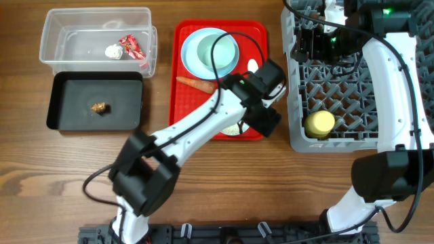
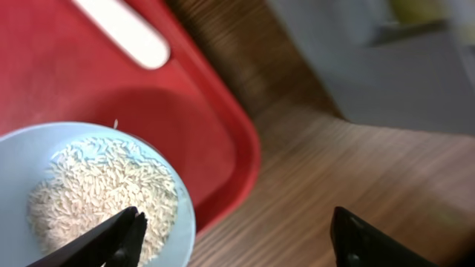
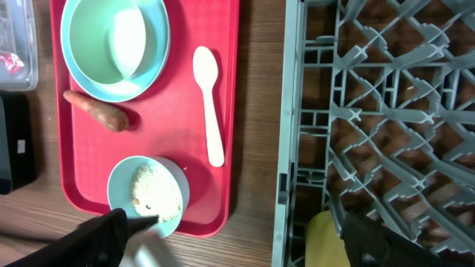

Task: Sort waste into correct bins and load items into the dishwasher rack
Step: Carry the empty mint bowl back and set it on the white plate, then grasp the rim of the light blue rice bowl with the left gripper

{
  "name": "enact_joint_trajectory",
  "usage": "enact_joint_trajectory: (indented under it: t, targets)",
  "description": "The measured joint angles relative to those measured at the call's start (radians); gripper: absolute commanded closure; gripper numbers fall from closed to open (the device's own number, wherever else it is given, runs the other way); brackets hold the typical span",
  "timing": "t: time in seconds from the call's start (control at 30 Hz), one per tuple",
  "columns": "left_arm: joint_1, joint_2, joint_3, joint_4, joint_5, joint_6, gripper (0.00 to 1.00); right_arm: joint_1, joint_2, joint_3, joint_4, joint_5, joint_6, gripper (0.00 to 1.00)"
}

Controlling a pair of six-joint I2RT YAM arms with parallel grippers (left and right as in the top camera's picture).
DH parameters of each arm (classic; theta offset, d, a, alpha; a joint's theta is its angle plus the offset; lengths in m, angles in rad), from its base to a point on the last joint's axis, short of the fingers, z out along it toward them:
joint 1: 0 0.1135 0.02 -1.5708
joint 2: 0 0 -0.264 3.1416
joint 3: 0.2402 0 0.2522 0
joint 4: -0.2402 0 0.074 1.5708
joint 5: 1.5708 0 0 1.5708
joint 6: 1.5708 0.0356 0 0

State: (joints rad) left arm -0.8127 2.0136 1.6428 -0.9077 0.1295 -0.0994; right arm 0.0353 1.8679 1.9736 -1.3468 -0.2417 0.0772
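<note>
My left gripper (image 1: 261, 112) (image 2: 237, 222) is open at the near right corner of the red tray (image 1: 186, 102). One finger is over the white rice (image 2: 104, 185) in a pale blue bowl (image 1: 232, 129) (image 3: 145, 194); the other is out over the table. The plate (image 1: 192, 41) carries the second bowl (image 1: 217, 54). The carrot (image 1: 196, 84) and white spoon (image 1: 253, 66) (image 3: 209, 104) lie on the tray. The yellow cup (image 1: 319, 124) sits in the grey rack (image 1: 352, 88). My right gripper (image 1: 308, 41) (image 3: 234, 222) is open and empty above the rack's far left.
The clear tub (image 1: 68, 34) at the far left holds the red-and-white wrapper (image 1: 132, 46) and the tissue (image 1: 113, 51). The black tray (image 1: 74, 102) in front of it holds a brownish scrap (image 1: 100, 107). The rack's left wall stands close to the red tray's right edge.
</note>
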Motion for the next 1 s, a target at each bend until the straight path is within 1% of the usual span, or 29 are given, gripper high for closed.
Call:
enact_joint_trajectory:
  t: [0.03,0.13,0.2,0.3,0.4,0.43,0.5,0.6,0.7,0.8,0.87,0.93,1.0]
  targets:
    - [-0.001,0.014,0.000,0.004,-0.015,-0.017,0.34,0.000,0.000,0.000,-0.002,0.000,0.000,0.06]
    - [-0.001,0.058,0.000,0.019,-0.065,-0.079,0.37,0.000,0.000,0.000,-0.007,0.000,0.000,0.06]
    - [0.000,0.085,0.000,0.031,-0.093,-0.110,0.43,0.000,0.000,0.000,-0.011,0.000,0.000,0.07]
    - [0.000,0.111,-0.001,0.036,-0.118,-0.138,0.58,0.000,0.000,0.000,-0.015,0.000,0.000,0.06]
    - [0.000,0.114,-0.001,0.037,-0.130,-0.153,0.85,0.000,0.000,0.000,-0.017,0.000,0.000,0.06]
    - [0.000,0.114,-0.001,0.040,-0.133,-0.158,0.89,0.000,0.000,0.000,-0.017,0.000,0.000,0.07]
    - [0.000,0.114,-0.001,0.040,-0.137,-0.165,0.93,0.000,0.000,0.000,-0.017,0.000,0.000,0.06]
    - [-0.006,0.114,-0.001,0.041,-0.155,-0.172,0.91,0.000,0.000,0.000,-0.018,0.000,0.000,0.07]
    - [-0.020,0.116,-0.001,0.048,-0.188,-0.179,0.86,0.000,0.000,0.000,-0.023,0.000,0.000,0.06]
    - [-0.034,0.121,-0.001,0.048,-0.208,-0.185,0.77,0.000,0.000,0.000,-0.025,0.000,0.000,0.06]
    - [-0.040,0.125,-0.001,0.048,-0.214,-0.191,0.72,0.000,0.000,0.000,-0.025,0.000,0.000,0.07]
    - [-0.042,0.129,-0.001,0.048,-0.216,-0.196,0.73,0.000,0.000,0.000,-0.024,0.000,0.000,0.07]
    - [-0.042,0.131,-0.001,0.049,-0.216,-0.195,0.82,0.000,0.000,0.000,-0.025,0.000,0.000,0.07]
